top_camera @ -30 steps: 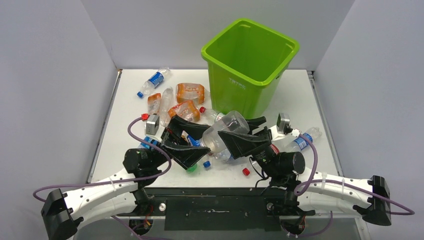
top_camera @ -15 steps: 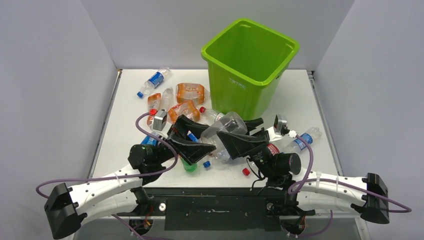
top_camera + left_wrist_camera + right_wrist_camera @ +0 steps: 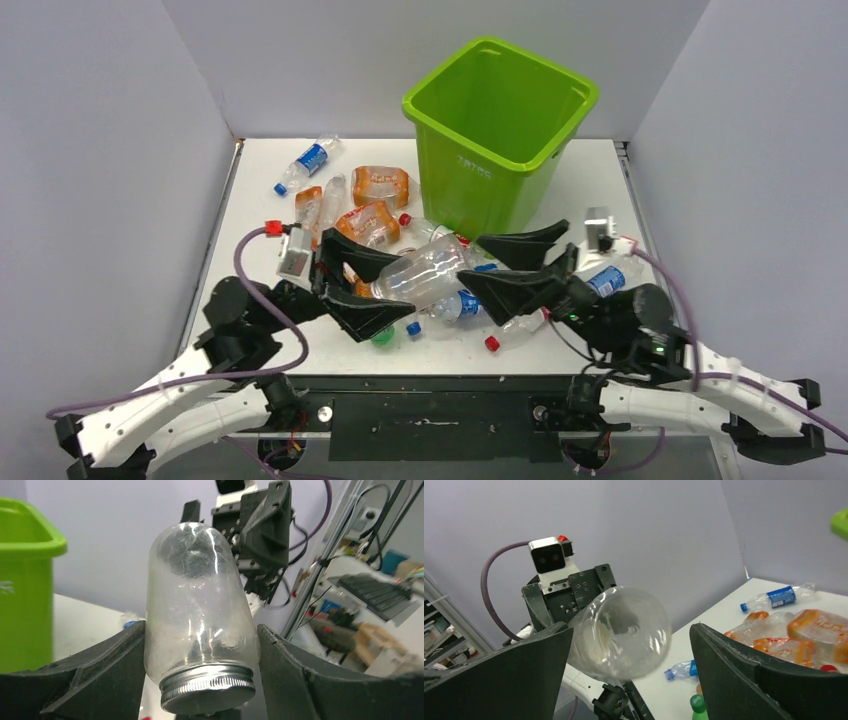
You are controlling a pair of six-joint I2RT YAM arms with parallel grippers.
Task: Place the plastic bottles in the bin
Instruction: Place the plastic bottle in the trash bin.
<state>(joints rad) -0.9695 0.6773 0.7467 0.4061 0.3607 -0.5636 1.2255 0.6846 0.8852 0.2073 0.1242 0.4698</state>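
Observation:
A clear jar (image 3: 425, 275) with a metal screw lid (image 3: 207, 692) hangs above the table's front, and my left gripper (image 3: 400, 283) is shut on it, both fingers against its sides (image 3: 201, 630). My right gripper (image 3: 472, 262) stands open just right of the jar's rounded base (image 3: 624, 635), with a gap to its right finger (image 3: 734, 670). Crushed plastic bottles lie on the table: a blue-labelled one (image 3: 308, 162), orange ones (image 3: 380, 185) (image 3: 368, 220), and another blue-labelled one (image 3: 605, 280) by the right arm. The lime-green bin (image 3: 415, 105) stands at the back, apart from both grippers.
A small green bottle (image 3: 381, 336), a loose blue cap (image 3: 413, 327) and a red cap (image 3: 491, 343) lie near the front edge under the grippers. Grey walls close in the left, right and back sides of the table (image 3: 590, 190).
My right gripper has opened off the jar and drawn back to the right. My left gripper has closed on the jar, and the left arm's elbow has swung left.

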